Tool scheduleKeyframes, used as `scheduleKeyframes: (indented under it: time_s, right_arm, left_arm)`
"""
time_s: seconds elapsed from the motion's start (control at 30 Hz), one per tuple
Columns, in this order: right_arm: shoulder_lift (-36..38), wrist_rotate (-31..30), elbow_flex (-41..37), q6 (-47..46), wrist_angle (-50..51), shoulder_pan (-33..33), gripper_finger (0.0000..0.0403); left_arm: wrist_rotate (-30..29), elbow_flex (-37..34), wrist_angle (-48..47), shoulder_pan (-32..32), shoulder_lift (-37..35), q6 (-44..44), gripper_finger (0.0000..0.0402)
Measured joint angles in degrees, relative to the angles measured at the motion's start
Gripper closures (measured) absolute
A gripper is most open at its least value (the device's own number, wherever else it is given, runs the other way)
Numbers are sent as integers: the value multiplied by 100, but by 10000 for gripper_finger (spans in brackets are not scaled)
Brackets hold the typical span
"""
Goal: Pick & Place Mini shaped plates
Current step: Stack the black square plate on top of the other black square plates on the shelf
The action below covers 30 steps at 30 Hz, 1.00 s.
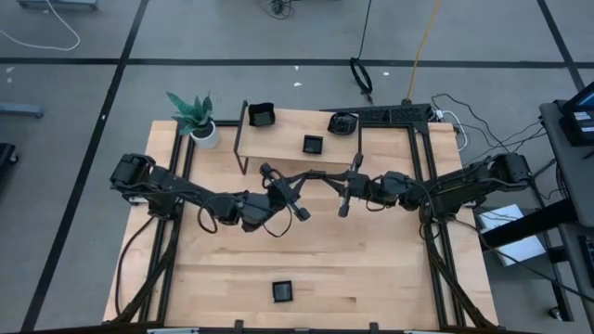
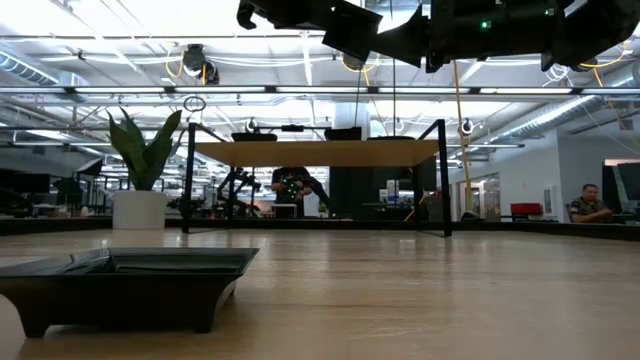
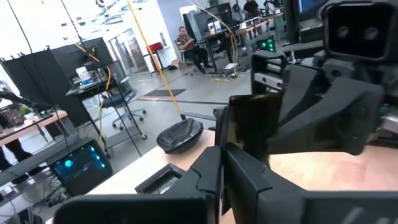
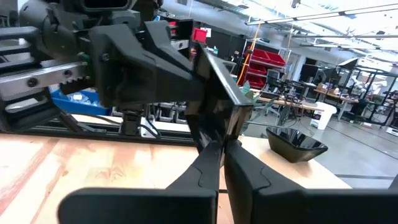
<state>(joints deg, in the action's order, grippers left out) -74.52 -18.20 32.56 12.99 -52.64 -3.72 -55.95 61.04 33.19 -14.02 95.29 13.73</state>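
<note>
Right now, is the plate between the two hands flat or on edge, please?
On edge: the plate stands upright above the table, pinched by both the left hand and right hand.

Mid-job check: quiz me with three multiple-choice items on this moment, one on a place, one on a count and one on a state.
1. Where is the lone plate lying on the tabletop?
A. Beside the potted plant
B. Near the table's front edge
C. Under the shelf

2. How many plates are on the raised shelf?
A. One
B. Three
C. Five

3. What is the state of the plate between the arms?
A. Lying flat on the table
B. Held by the left gripper alone
C. Clamped by both grippers in the air

Answers:
1. B: the high view shows the front plate alone near the front edge.
2. B: the shelf holds three shelf plates.
3. C: the left gripper and the right gripper are both shut on the held plate, above the wood.
</note>
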Motion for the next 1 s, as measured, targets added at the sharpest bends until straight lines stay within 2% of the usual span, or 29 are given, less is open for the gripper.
scheduleKeyframes:
  time_s: [0.17, 0.27, 0.43, 0.63, 0.8, 0.9, 1.0]
  right_arm:
    - [0, -18, -2, 14, -49, 2, 399]
    - [1, -58, -2, 29, -58, 4, 401]
    - [-4, -7, -4, 28, -51, 6, 402]
    - [-2, 113, 0, 78, -79, -5, 402]
    - [-2, 86, 2, 153, -71, -3, 403]
    - [111, 50, 130, 263, 314, 53, 403]
    - [347, 91, 839, 92, 2067, 395, 403]
  left_arm:
    - [221, 0, 35, 0, -13, 73, 377]
    - [449, 0, 83, 0, -15, 39, 357]
    - [1020, 2, 272, -46, -15, -169, 265]
    - [948, 0, 420, -268, -153, -126, 143]
    - [918, 2, 398, -646, -335, 165, 84]
    - [336, -2, 324, -1009, -486, 525, 64]
    - [-975, 15, 123, -1380, -604, 717, 53]
